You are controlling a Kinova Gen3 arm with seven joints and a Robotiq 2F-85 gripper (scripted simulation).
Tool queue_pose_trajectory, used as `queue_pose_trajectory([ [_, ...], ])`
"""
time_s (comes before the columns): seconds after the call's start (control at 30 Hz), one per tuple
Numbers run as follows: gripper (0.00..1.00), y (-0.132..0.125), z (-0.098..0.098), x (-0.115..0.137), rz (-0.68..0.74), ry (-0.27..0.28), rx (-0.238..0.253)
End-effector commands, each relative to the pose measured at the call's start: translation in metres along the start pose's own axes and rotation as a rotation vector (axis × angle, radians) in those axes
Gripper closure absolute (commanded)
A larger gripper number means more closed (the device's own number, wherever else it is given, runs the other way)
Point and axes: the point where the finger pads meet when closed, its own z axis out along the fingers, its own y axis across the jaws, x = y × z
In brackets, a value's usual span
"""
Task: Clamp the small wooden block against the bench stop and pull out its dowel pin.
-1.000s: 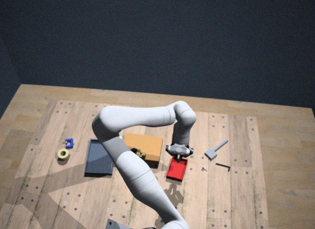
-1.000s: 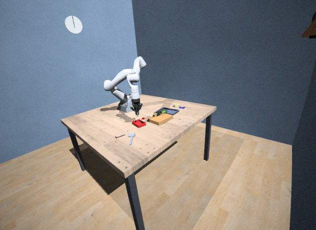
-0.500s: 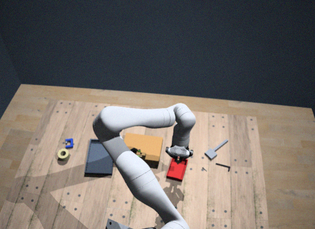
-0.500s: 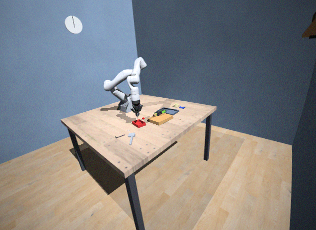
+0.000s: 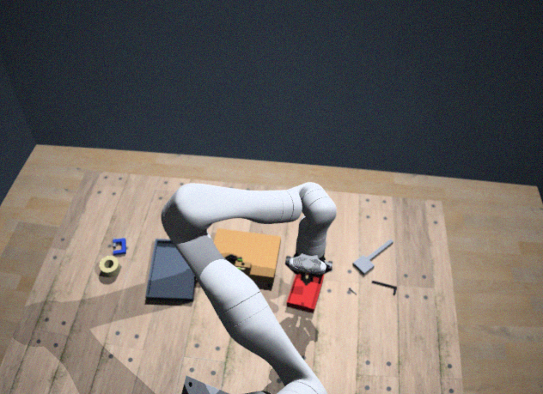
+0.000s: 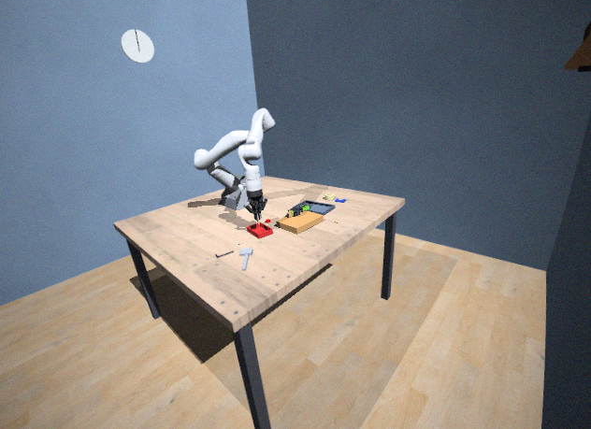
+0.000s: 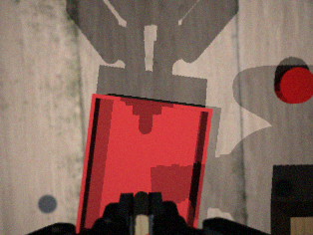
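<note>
My gripper (image 5: 307, 278) (image 6: 257, 220) (image 7: 141, 210) points down over the red tray (image 5: 302, 299) (image 7: 145, 156). It is shut on the slim tan dowel pin (image 7: 142, 225), held upright between the fingertips. The pin's lower end is hard to see, so I cannot tell whether it touches the tray floor. The orange-brown bench board (image 5: 252, 247) (image 6: 304, 221) lies beside the tray. The black and green spring clamp (image 5: 236, 260) (image 6: 299, 208) sits at the small wooden block (image 5: 244, 266) on the board. Its jaw contact, the stop, the gap and the hole are too small or hidden.
A red round piece (image 6: 267, 221) (image 7: 297, 86) stands near the red tray. A dark blue tray (image 5: 168, 275), a tape roll (image 5: 108, 265) and a blue clamp (image 5: 124, 246) are to the left. A grey mallet-like tool (image 5: 363, 264), a black hex key (image 5: 383, 284) and a small screw (image 5: 351, 290) lie right.
</note>
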Motion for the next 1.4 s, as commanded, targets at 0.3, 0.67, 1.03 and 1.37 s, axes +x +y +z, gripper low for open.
queue_pose_trajectory([
  [0.3, 0.9, 0.0, 0.011, -0.001, 0.0, -0.002, 0.0],
  [0.67, 0.9, 0.0, 0.022, -0.001, 0.0, -0.002, 0.0],
  [1.03, 0.9, 0.0, 0.032, -0.001, 0.0, -0.002, 0.0],
  [1.37, 0.9, 0.0, 0.038, -0.001, 0.0, -0.002, 0.0],
])
